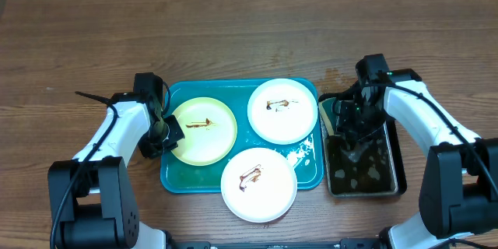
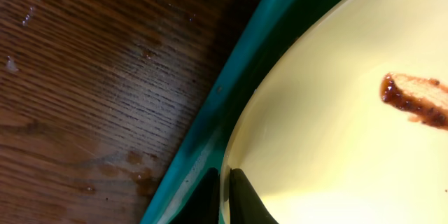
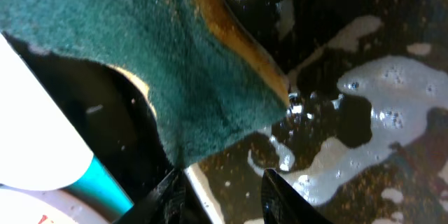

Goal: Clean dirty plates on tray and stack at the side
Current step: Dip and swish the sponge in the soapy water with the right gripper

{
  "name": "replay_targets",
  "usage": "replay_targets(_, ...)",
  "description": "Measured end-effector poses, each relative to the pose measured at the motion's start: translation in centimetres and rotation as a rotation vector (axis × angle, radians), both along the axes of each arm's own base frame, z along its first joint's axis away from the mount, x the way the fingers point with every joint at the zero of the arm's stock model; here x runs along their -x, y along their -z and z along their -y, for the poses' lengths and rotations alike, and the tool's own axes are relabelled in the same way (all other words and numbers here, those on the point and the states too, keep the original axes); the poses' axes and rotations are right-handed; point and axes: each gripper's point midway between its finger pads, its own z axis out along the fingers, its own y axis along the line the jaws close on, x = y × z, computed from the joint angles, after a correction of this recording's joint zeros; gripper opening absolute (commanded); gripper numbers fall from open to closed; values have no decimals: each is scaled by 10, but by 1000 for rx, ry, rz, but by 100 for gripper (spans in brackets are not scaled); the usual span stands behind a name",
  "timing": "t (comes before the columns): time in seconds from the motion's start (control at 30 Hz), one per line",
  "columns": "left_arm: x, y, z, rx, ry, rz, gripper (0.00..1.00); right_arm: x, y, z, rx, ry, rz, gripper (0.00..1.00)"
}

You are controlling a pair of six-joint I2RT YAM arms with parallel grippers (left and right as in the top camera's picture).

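Here, left jaws pinch yellow-green plate (image 2: 336,147).

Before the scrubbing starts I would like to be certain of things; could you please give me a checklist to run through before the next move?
1. Left hand pinching the yellow plate at its rim: ok.
2. Yellow plate inside the teal tray: ok.
3. Right hand gripping the sponge: cannot tell; its jaws stand apart beside it.
4. Sponge at the sudsy black tray: ok.
5. Brown smear on the yellow plate wiped off: not ok.
6. Far white plate and near white plate clean: not ok, both smeared.
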Motion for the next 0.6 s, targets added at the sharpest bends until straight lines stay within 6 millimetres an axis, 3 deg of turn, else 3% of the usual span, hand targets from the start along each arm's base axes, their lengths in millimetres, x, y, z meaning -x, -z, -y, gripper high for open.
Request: replay_targets(0.6, 0, 0, 0, 0, 0, 1, 8, -1, -1, -11, -65, 21, -1, 33)
